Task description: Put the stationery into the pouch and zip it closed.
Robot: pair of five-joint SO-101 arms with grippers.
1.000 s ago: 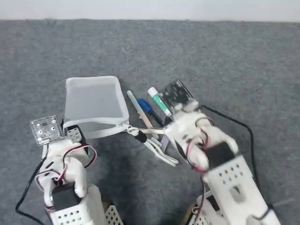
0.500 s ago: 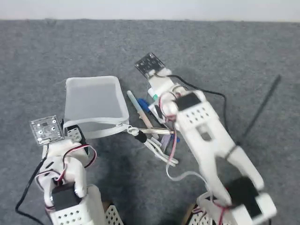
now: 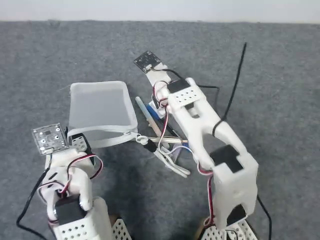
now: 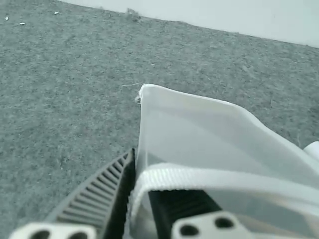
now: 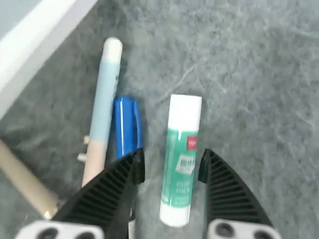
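Note:
The white translucent pouch [image 3: 100,111] lies open on the grey carpet. My left gripper [image 4: 142,199] is shut on the pouch [image 4: 209,139] at its near zipper edge, and sits at the pouch's near corner [image 3: 80,141] in the high view. To the pouch's right lie a light blue pen [image 3: 142,107], a blue pen [image 3: 152,111], a wooden pencil [image 3: 156,129] and the pouch's white cord strap. My right gripper [image 5: 172,159] hangs open over a green-and-white glue stick [image 5: 182,159], one finger on each side. Beside it are the blue pen [image 5: 127,127] and the light blue pen [image 5: 104,94].
Grey carpet [image 3: 270,75] spreads bare to the right and behind the stationery. The right arm [image 3: 200,125] stretches over the pile and hides the glue stick from above. A black cable [image 3: 235,80] rises from that arm. The pouch's edge [image 5: 30,35] lies near the pens.
The right arm has moved farther out and lower over the stationery, its wrist now above the glue stick. The left arm and the pouch have not moved.

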